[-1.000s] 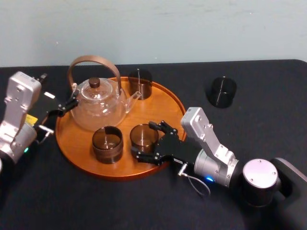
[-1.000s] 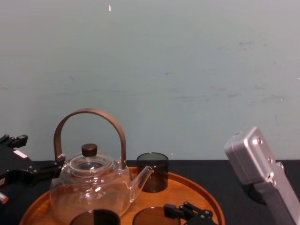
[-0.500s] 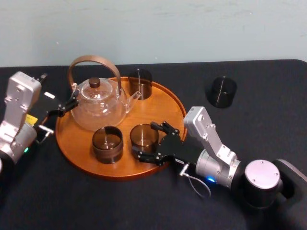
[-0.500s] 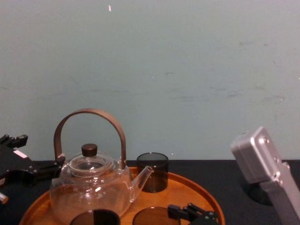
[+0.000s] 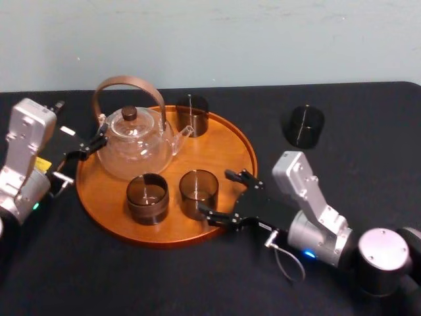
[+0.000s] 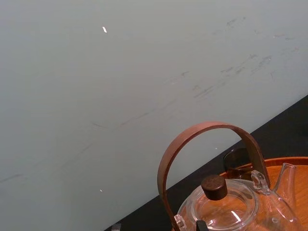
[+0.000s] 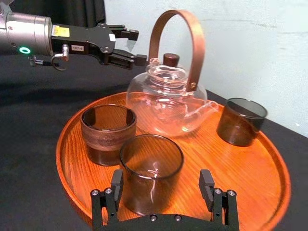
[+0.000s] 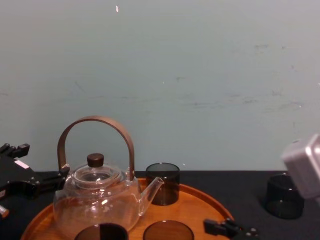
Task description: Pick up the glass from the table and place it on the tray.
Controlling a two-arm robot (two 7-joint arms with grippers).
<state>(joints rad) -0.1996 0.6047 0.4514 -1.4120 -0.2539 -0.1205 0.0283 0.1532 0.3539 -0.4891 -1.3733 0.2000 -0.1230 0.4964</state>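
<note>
On the black table (image 5: pixel 342 99) lies the round wooden tray (image 5: pixel 223 148). A smoky glass (image 5: pixel 198 193) stands upright near the tray's front edge, seen close up in the right wrist view as the glass (image 7: pixel 151 168). My right gripper (image 5: pixel 216 192) is open just to the right of it, with a finger on each side of its near wall and neither touching it. From the chest I see that glass's rim (image 8: pixel 168 231) and the right gripper (image 8: pixel 227 230) low at the right. My left gripper (image 5: pixel 95 141) hangs open beside the teapot (image 5: pixel 135 148), holding nothing.
The tray also carries a wood-banded cup (image 5: pixel 147 197) and a dark glass (image 5: pixel 191 113) at the back. Another dark glass (image 5: pixel 303 125) stands on the table to the right of the tray. A pale wall closes off the far side.
My right gripper has drawn back to the right, off the smoky glass, which stays standing on the tray. The left arm has not moved.
</note>
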